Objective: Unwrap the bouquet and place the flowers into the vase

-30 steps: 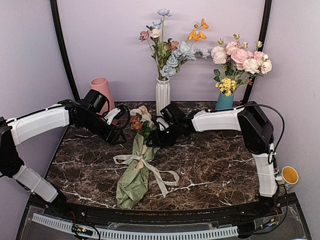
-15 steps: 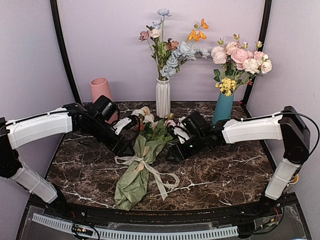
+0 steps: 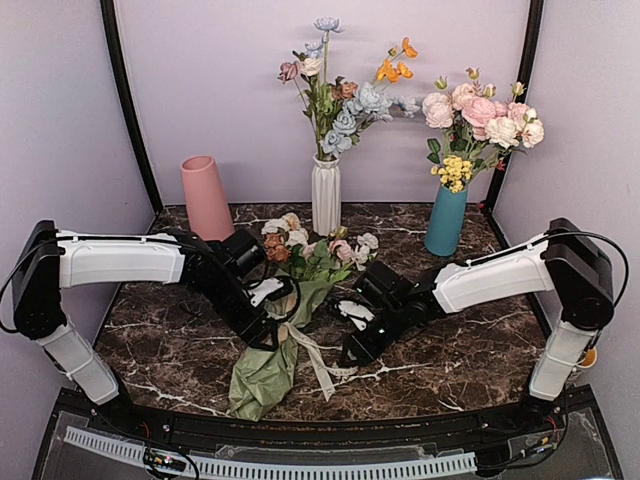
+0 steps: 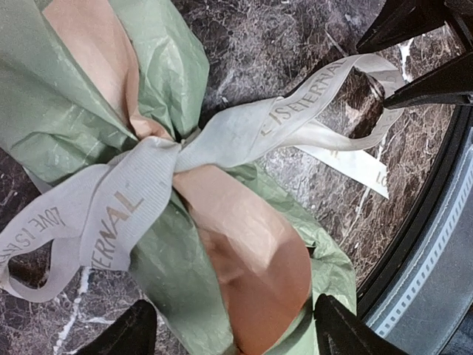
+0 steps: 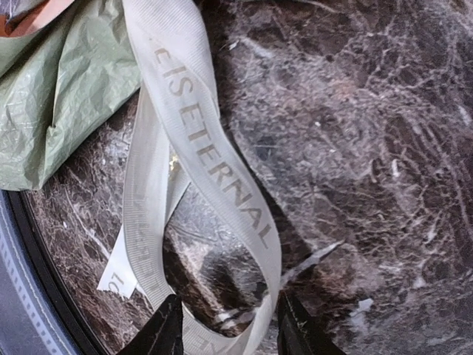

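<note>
Now the bouquet (image 3: 283,300) lies flat on the dark marble table (image 3: 450,350), its pink, white, peach and rust flowers (image 3: 300,240) pointing toward the back wall and the foot of its green and tan paper wrap (image 3: 262,375) toward the near edge. The cream ribbon (image 4: 236,133) is tied in a bow around the middle of the wrap, and printed lettering runs along its bands.

The left gripper (image 3: 266,330) hangs over the wrap just by the knot. Its fingers (image 4: 129,333) are spread wide, one on each side of the paper; none of it is pinched between them.

The right gripper (image 3: 352,348) sits low on the right side of the bouquet, at the ribbon loop that trails out over the marble. In the right wrist view its fingers (image 5: 168,329) stand apart with the end of that loop between them, its edges close against both tips. I cannot tell whether they press it.

The pink vase (image 3: 205,195) stands upright at the back left, well apart from the bouquet. A white ribbed vase (image 3: 326,195) and a teal vase (image 3: 447,220), both with flowers in them, stand along the back.
</note>
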{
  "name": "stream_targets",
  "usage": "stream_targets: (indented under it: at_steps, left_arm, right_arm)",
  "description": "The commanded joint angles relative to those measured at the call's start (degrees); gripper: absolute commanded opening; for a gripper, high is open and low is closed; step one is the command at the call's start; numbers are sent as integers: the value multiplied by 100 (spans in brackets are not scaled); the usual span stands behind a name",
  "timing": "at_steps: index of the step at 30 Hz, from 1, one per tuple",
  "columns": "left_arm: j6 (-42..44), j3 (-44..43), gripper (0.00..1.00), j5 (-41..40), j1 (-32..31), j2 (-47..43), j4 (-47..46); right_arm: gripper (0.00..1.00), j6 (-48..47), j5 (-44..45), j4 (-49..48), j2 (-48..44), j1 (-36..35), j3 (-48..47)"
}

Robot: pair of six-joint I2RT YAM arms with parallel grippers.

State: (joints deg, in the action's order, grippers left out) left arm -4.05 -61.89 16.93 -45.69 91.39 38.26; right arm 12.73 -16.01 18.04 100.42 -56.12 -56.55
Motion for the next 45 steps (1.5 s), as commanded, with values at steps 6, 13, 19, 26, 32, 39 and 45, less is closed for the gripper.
stream_targets:
  at_steps: [6, 13, 19, 26, 32, 39, 45]
  left_arm:
    - [-300, 317, 55, -647, -115, 247, -183]
    - [-409, 292, 25, -1452, -107, 368, -682]
    - [-381, -175, 21, -1964, 9, 740, -1165]
    - [-82, -383, 22, -2086, 291, 820, -1134]
    - [-200, -280, 28, -1703, 449, 540, -1164]
    - [-191, -219, 31, -1661, 508, 375, -1084]
    - [-167, -135, 31, -1665, 517, 330, -1095]
  right_arm:
    - [8, -23, -302, 173, 213, -287, -63]
    - [0, 73, -519, 244, -21, -411, -628]
    - [0, -13, -881, 163, 241, -635, -1085]
    - [0, -217, -1318, -613, 687, -848, -1221]
    - [16, -324, -1395, -421, 1333, -908, -1911]
    - [55, -403, -783, 567, 780, -818, -2135]
    - [75, -372, -565, 1091, -53, -661, -1614]
